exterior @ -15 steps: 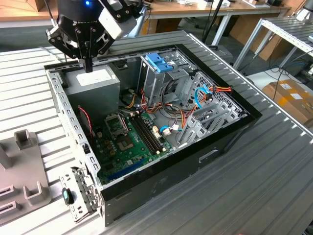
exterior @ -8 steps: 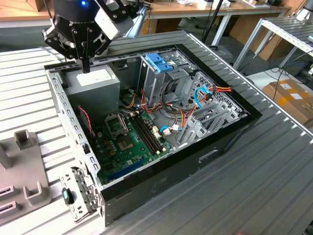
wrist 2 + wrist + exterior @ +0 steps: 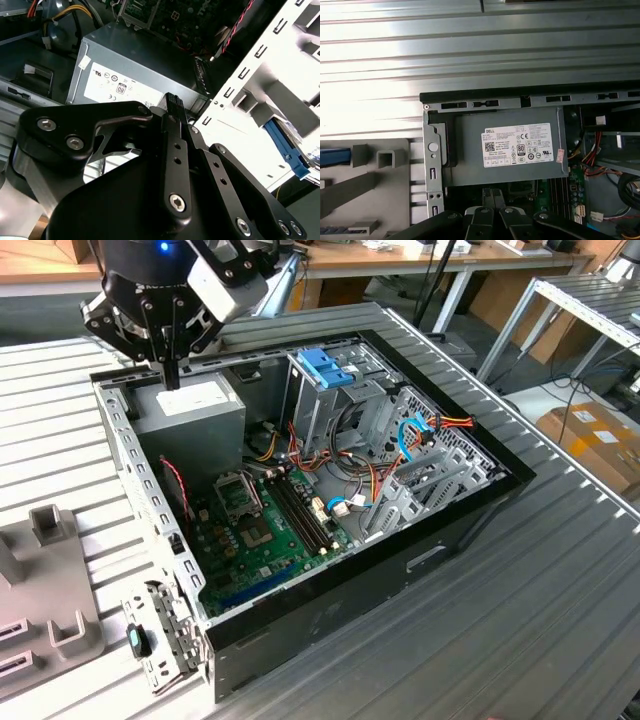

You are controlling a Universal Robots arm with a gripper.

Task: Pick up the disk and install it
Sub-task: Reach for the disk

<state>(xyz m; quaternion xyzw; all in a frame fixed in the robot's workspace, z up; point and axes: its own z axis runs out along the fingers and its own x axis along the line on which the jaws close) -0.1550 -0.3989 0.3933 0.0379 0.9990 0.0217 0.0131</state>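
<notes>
Gripper (image 3: 172, 378) fingers pinched narrow, nothing btwn them, hanging just over grey box (image 3: 200, 415) w/ white label, in corner of open computer case (image 3: 350, 590). Disk (image 3: 284, 146), blue rail showing, sits in grey rack (image 3: 60, 630) beside case, apart from gripper.

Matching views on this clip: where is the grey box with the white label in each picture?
Exterior view: grey box in the computer case's corner on the exterior view's left, under the gripper.
Second wrist view: grey box just beyond the gripper's tip, label showing.
First wrist view: grey box in the computer case's corner, label facing the camera.
Shared landmark: the slotted silver wall beside it.
</notes>
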